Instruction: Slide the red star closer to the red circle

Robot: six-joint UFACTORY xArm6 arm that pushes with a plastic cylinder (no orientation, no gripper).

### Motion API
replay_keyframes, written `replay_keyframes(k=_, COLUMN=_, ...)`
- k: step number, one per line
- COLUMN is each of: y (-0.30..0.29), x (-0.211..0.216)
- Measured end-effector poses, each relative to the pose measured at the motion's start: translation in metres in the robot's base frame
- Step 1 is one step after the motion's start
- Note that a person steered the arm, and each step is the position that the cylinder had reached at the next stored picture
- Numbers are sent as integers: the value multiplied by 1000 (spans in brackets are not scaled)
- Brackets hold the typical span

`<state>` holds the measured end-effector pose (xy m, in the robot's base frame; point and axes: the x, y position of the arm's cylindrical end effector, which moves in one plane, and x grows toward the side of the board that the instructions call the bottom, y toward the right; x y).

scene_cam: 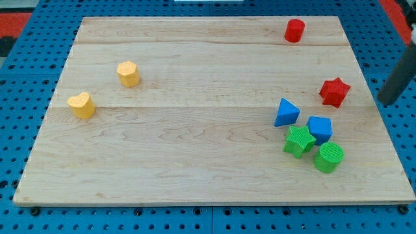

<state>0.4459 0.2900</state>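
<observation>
Approach step: my tip [385, 102] is held just right of the red star [334, 91], not touching. No jaws exist to report. A push up-left toward the red circle [294, 30] is needed.

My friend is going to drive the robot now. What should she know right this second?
Handover note:
My tip is at the view's right edge, right of the red star, with a gap between them; it touches no block.
The red star sits right of the blue triangle.
The red circle stands near the view's top, up and left of the star, well apart from it.
Done: nothing that shows; the star and circle are not close.
Left: get below and right of the star, then push it up and left toward the circle.
</observation>
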Motion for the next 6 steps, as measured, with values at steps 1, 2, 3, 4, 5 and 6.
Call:
replay_keyframes(k=1, y=-67, x=-48)
replay_keyframes(k=2, y=-93, x=-78)
replay_keyframes(k=3, y=-91, x=-39)
replay_keyframes(k=4, y=-139, x=-51)
replay_keyframes(k=5, y=-146, x=-114)
replay_keyframes(k=6, y=-173, x=-98)
